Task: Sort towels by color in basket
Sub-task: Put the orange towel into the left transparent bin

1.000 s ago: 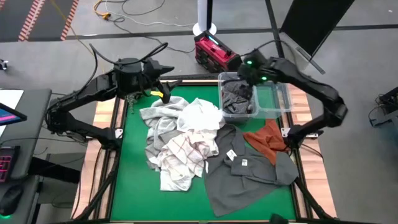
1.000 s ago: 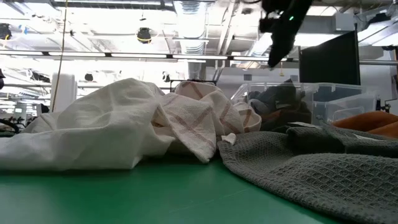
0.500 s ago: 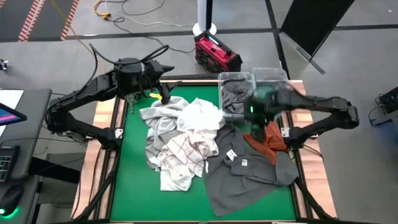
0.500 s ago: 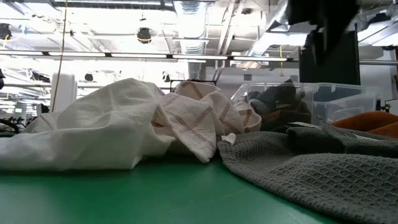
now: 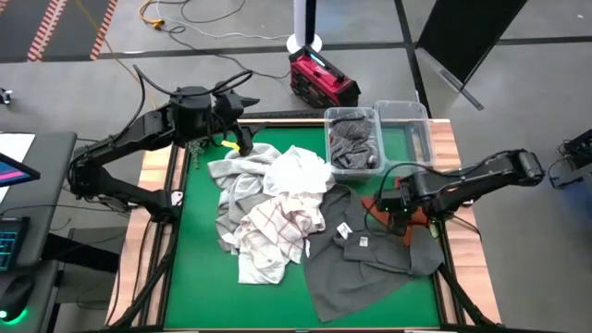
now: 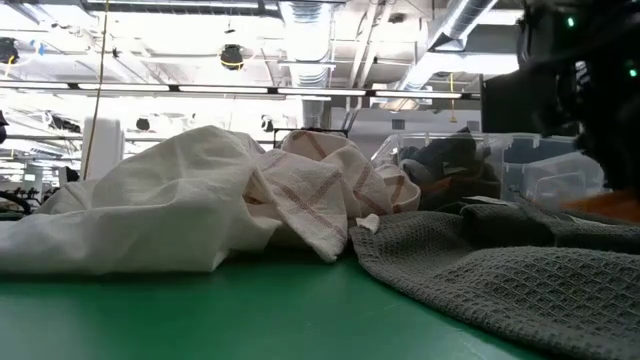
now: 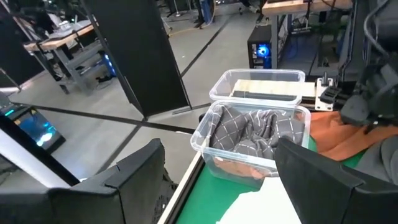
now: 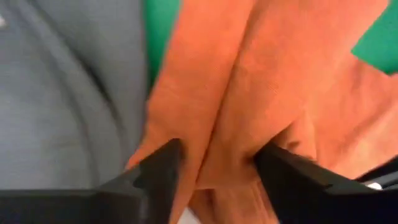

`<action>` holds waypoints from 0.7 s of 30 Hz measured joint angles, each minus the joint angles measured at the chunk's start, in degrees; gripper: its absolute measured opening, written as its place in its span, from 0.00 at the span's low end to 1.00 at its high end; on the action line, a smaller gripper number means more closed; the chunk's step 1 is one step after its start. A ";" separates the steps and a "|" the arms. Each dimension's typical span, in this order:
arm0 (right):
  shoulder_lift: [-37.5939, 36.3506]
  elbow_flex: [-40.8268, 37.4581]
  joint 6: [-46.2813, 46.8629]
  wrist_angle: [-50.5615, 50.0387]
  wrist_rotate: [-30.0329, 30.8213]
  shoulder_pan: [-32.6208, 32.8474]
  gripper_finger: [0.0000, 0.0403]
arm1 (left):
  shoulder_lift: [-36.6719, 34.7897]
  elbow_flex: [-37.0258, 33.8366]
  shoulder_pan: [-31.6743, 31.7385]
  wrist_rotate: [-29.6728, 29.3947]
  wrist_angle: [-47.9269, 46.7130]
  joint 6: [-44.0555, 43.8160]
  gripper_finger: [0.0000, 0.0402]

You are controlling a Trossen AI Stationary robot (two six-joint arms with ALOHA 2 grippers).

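Fingers (image 8: 155, 180) straddle an orange towel (image 8: 249, 99) fold, hidden from overhead.

Grey floor (image 5: 518, 120) with loose cables (image 5: 199, 14), red case (image 5: 322, 79), ceiling strip lights (image 6: 200, 91).

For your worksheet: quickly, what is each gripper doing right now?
Left gripper: open, holding nothing, at the table's far-left corner.
Right gripper: open, fingers straddling a fold of the rust-orange towel.
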 joint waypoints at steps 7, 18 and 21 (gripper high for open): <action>-0.56 -1.47 0.21 3.50 -0.49 -1.44 0.08 | 1.09 0.00 0.00 3.03 3.43 -5.17 0.73; -4.88 9.35 -1.30 17.55 -0.88 -6.33 0.04 | 17.25 -0.11 -1.89 23.22 18.67 -12.09 0.73; -6.40 14.50 -1.31 20.61 -0.36 -7.74 0.04 | 20.50 -0.11 -2.50 28.73 25.04 -16.69 0.73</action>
